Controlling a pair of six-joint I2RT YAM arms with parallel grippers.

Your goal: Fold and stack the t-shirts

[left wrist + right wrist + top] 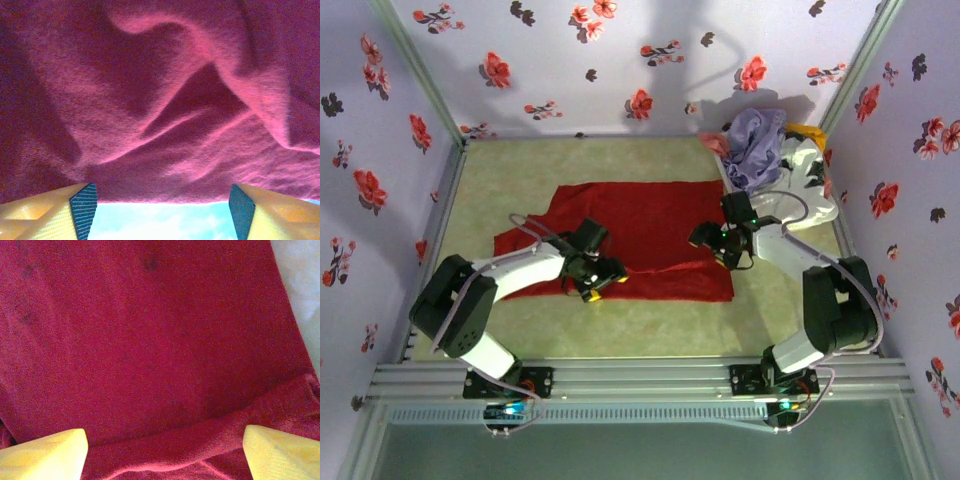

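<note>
The red t-shirt [640,215] lies long sideways; left pincer [605,283] and right pincer [725,255] move, wide and empty, over its near part.

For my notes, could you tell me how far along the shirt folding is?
Done: the red t-shirt lies spread on the table. In hand: the left pincer and right pincer hover open over its near part. Left: folding it and the lavender t-shirt at the basket; no stack yet.
</note>
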